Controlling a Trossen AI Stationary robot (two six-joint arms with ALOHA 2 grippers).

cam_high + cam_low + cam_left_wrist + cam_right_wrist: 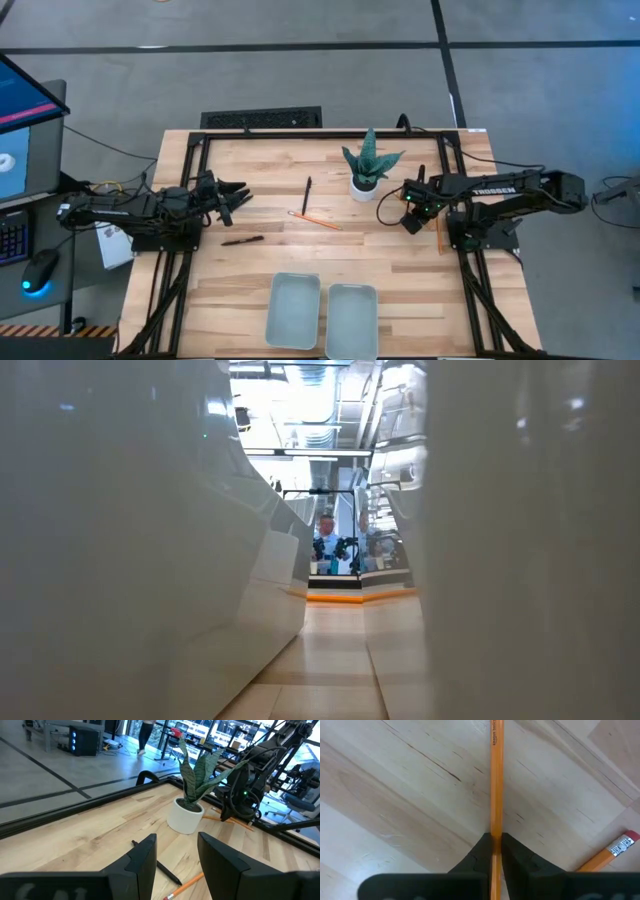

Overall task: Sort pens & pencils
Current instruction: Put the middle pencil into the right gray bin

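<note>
Right arm stretches in from the right edge of the high view, wrist bent down, right gripper low over the wood at right-centre, just right of the plant pot. In the right wrist view its fingers are pressed together on a pencil, pinching it along the centreline; the shaft runs straight up out of frame. A second pencil's eraser end pokes in at the lower right of that view, rest cut off.

Left arm lies roughly horizontal at the left-centre of the high view, left gripper pointing toward the table middle, nothing between its fingers, which stand apart. Through the gap in the left wrist view: part of a black pen and an orange pencil tip.

High view, loose items: one pen upright just left of the pot, another pen lying flat below the left gripper, one pencil slanted at centre, one more pencil lying by the right arm base. Two pale trays sit side by side at the bottom centre, nothing seen in them.

Low view is nearly all blocked by blurred tray walls; only a narrow strip of table and a person far back show.

Writing: "TROSSEN" on the right arm. Print on the pinched pencil is too small to read. A third pen can't be made out.
</note>
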